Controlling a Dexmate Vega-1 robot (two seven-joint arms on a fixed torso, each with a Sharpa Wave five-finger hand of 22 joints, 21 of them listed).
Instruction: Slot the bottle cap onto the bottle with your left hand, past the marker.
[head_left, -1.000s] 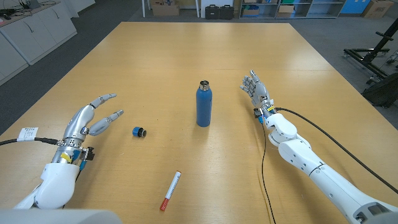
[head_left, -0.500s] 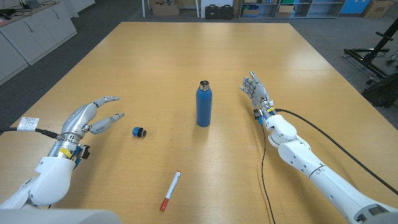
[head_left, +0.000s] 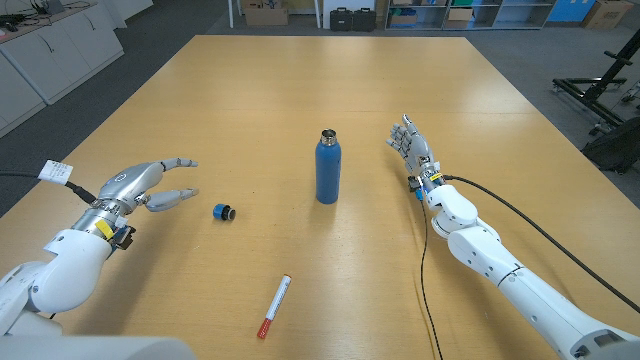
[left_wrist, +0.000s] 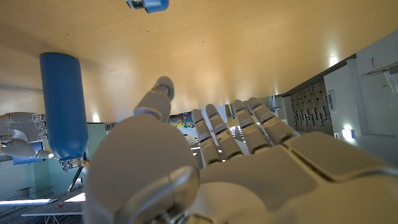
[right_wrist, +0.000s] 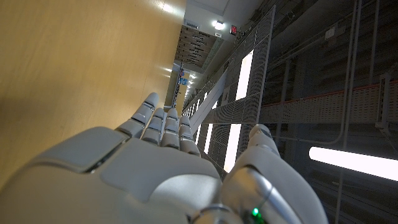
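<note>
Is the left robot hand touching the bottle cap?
Apart. The head view shows bare table between the left robot hand and the bottle cap.

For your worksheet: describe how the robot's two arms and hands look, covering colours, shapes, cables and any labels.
Both arms have smooth white rounded shells. The left hand and right hand are silver-grey metal with jointed fingers. Black cables trail from each wrist, and a white tag hangs near the left wrist.

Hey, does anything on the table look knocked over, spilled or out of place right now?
Nothing stands out. The blue bottle stands upright and uncapped, its cap lies apart on the table, and the marker lies nearer the robot.
</note>
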